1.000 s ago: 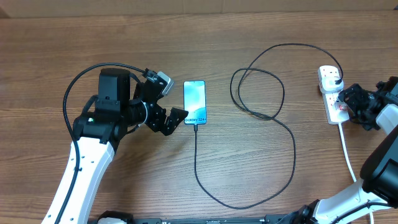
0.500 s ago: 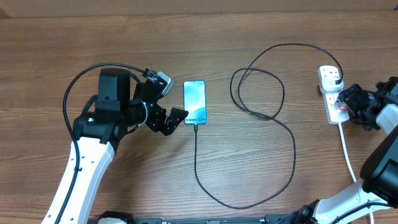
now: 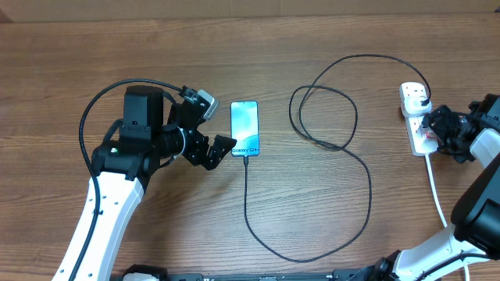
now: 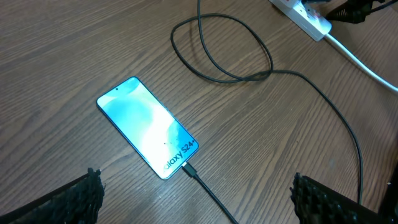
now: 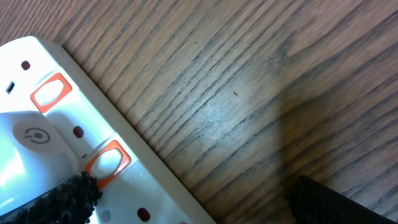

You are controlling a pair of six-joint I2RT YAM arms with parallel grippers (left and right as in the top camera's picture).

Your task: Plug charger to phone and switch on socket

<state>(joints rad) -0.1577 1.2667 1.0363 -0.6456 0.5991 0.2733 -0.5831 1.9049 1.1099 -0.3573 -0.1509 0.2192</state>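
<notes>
**Wood-top table, phone wired, switch next in line**

Black cable is the link here: the charger [image 3: 370, 195] runs in loose loops across the table [image 3: 78, 47], its small connector tip meeting the bottom edge of the phone [image 3: 244, 128] and its white plug standing in the top outlet of the socket [image 3: 409, 94]. From the left wrist view the tip looks seated in the phone, though how deep cannot be told.

The phone lies flat, screen up and lit blue-white, left of centre. It lies just beside the left end effector [image 3: 216, 125], whose fingers are spread wide with nothing between them. That pose reads as a release, or as a guard kept near the handset.

The socket lies along the far right edge, its thick white cord [image 3: 437, 195] trailing toward the near side. The right end effector [image 3: 432, 131] hovers at its middle, fingers apart and gripping nothing. In the right wrist view one textured fingertip [image 5: 65, 196] sits at the corner of an orange-framed switch [image 5: 107, 160]. A second switch [image 5: 51, 92] lies further along. That placement suits a press on the rocker; whether it has been thrown, I cannot tell.

Readable writing: "Galaxy S24" on the screen, followed by what looks like a plus sign. A round symbol is on the charger plug.
</notes>
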